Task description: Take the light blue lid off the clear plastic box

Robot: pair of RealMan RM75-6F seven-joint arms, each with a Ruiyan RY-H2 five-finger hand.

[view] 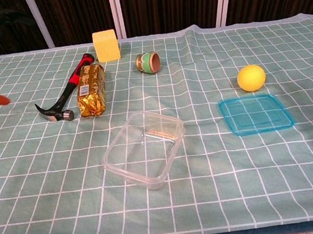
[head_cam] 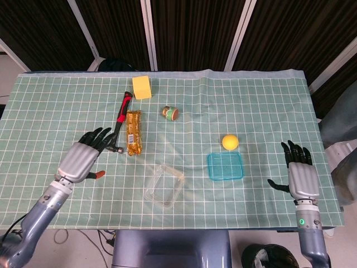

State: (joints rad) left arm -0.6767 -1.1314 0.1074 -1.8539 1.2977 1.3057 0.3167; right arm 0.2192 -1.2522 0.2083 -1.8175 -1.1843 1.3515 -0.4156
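Between box [head_cam: 164, 186] and right hand [head_cam: 302, 177] — lid [head_cam: 226, 166] lies flat, untouched.

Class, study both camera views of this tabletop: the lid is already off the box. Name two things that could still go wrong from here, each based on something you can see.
1. The light blue lid lies flat right beside the round yellow ball; a nudge could send the ball rolling across the table.

2. The left hand has an orange-tipped part under it, close to the red-handled claw hammer; a careless move might knock the hammer toward the clear plastic box.
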